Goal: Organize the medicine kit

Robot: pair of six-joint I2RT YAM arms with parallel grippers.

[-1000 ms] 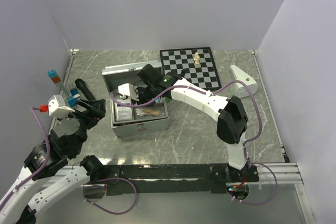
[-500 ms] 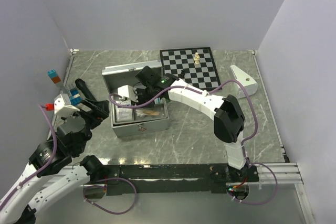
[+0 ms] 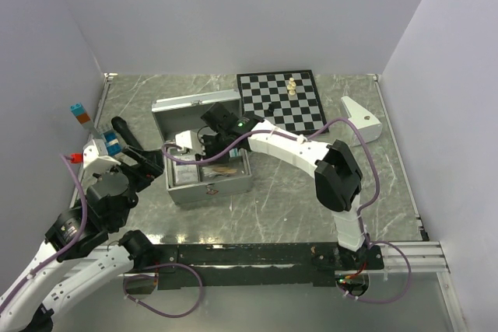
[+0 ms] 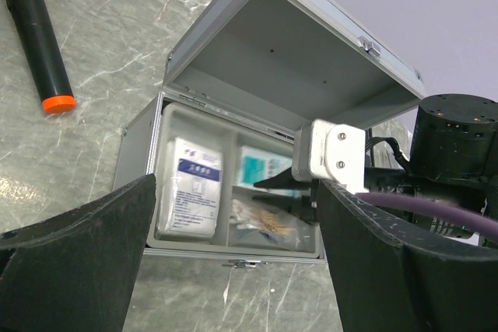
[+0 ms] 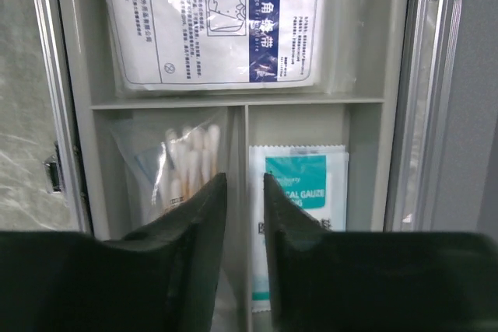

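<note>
The medicine kit, a silver metal case (image 3: 208, 186), stands open with its lid (image 4: 272, 52) tipped back. Its grey inner tray holds a large white packet with a blue label (image 5: 210, 21), a teal gauze packet (image 5: 299, 207) and a bag of cotton swabs (image 5: 183, 165). My right gripper (image 5: 243, 184) hangs inside the case over the divider between the swabs and the gauze, jaws a little apart and holding nothing. My left gripper (image 4: 237, 192) is wide open and empty, left of and in front of the case (image 4: 144, 153).
A black flashlight with an orange end (image 4: 35, 36) lies left of the case. Blue and orange blocks (image 3: 79, 112) sit by the left wall. A chessboard (image 3: 280, 103) with pale pieces (image 3: 291, 85) lies behind the case, and a white wedge (image 3: 362, 118) to its right.
My right gripper's jaws have parted slightly over the tray and it has moved a little lower. The left arm has stayed almost still on the near left.
</note>
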